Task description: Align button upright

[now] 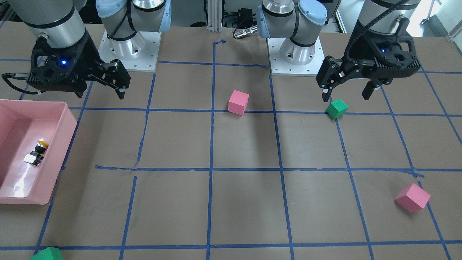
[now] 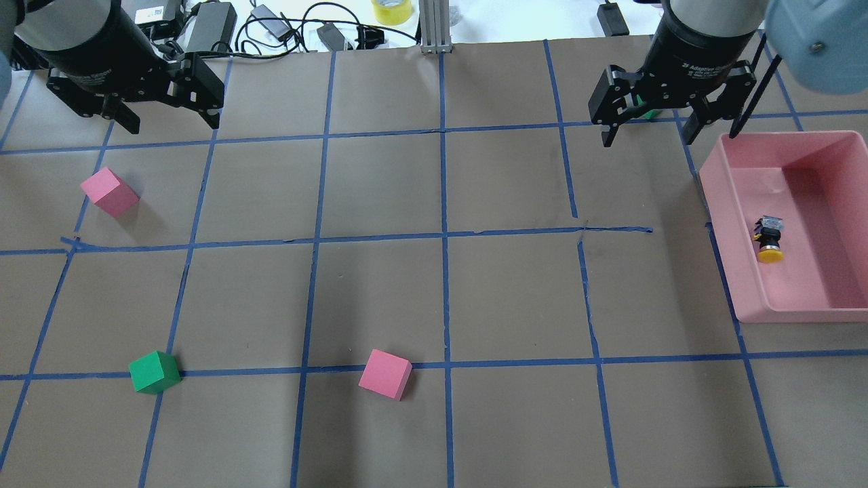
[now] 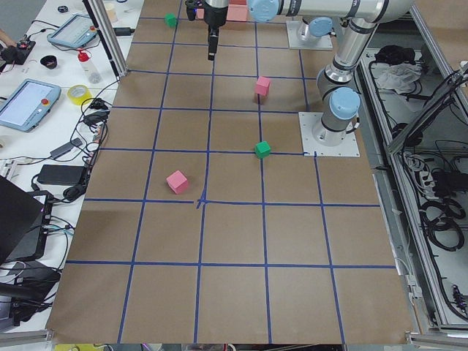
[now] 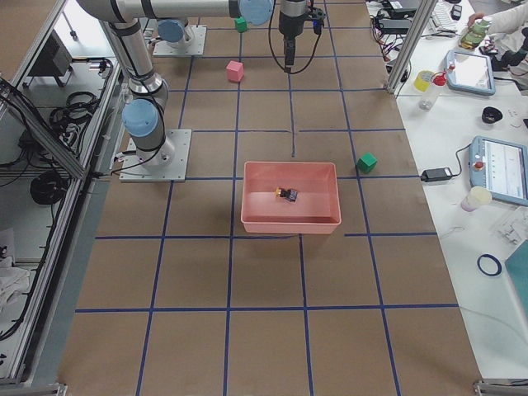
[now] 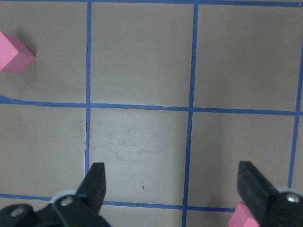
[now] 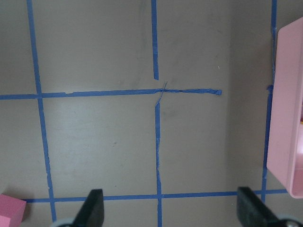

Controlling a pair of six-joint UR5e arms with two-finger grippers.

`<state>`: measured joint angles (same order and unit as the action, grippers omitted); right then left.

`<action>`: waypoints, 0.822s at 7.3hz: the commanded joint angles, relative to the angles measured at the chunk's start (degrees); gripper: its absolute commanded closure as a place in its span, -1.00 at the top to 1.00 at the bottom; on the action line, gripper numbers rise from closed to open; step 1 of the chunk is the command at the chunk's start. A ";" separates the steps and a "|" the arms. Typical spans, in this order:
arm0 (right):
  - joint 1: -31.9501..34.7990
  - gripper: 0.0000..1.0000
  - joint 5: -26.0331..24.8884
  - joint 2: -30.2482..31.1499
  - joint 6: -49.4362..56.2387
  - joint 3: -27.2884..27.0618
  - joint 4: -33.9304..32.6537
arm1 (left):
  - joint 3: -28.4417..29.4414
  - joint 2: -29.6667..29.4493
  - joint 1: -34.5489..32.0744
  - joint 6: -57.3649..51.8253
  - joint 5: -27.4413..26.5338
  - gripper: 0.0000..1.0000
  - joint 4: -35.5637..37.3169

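Observation:
The button (image 2: 770,240) lies on its side on the floor of a pink bin (image 2: 729,237); its yellow cap points toward the robot and its whitish base points away. It also shows in the front view (image 1: 36,153) and the right side view (image 4: 287,194). My right gripper (image 2: 647,135) is open and empty, above the table just left of the bin's far corner. My left gripper (image 2: 169,122) is open and empty at the far left of the table. Each wrist view shows open fingers over bare table, left (image 5: 173,184) and right (image 6: 173,210).
Pink cubes (image 2: 108,192) (image 2: 385,373) and a green cube (image 2: 154,371) lie on the taped table. Another green cube (image 1: 47,254) sits beyond the bin. The bin's wall (image 6: 289,118) shows at the right wrist view's right edge.

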<state>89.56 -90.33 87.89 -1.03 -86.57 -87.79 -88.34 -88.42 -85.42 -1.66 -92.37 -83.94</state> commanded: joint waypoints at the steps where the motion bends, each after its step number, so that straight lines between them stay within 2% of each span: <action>1: 0.00 1.00 -0.46 0.00 -0.03 0.00 0.34 | 0.01 0.00 0.08 -0.01 0.00 1.00 0.00; 6: -0.09 1.00 -0.11 -0.17 -0.11 0.00 0.78 | 0.19 0.00 0.08 -0.01 0.09 1.00 0.00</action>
<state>89.47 -90.67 87.81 -1.12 -86.57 -87.06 -88.14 -88.42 -85.36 -1.67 -92.29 -83.97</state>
